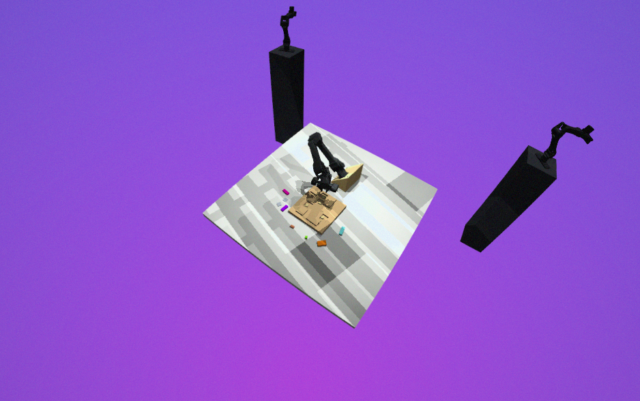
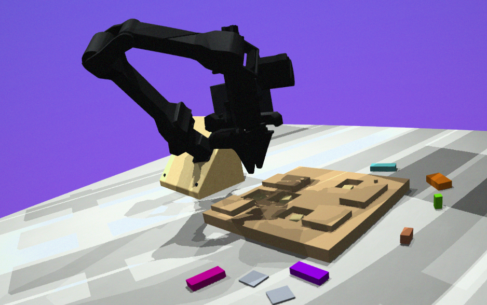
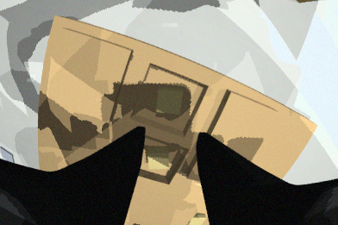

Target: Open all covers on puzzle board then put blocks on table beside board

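The wooden puzzle board (image 1: pixel 293 211) (image 2: pixel 306 249) (image 3: pixel 297 128) lies on the table. Its covers, one at the near left (image 2: pixel 233 207), one at the back (image 2: pixel 285 182), one at the front (image 2: pixel 327 216) and one at the right (image 2: pixel 363 194), stand beside open wells. Pale square pieces show low in the wells: one in shadow (image 2: pixel 259 197) (image 3: pixel 169 99), one in the middle (image 2: pixel 286 198) (image 3: pixel 158 161), one at the front (image 2: pixel 296 217) and one at the right (image 2: pixel 348 186). My gripper (image 2: pixel 255 169) (image 3: pixel 172 138) is partly open and empty, above the board's edge near the arm's base.
Around the board lie a magenta block (image 2: pixel 205 278), two thin grey plates (image 2: pixel 253 278) (image 2: pixel 280 294), a purple block (image 2: pixel 309 272), a brown block (image 2: pixel 406 235), a green block (image 2: pixel 437 200), an orange block (image 2: pixel 438 181) and a teal block (image 2: pixel 383 167). The arm's beige base (image 2: pixel 218 174) stands behind.
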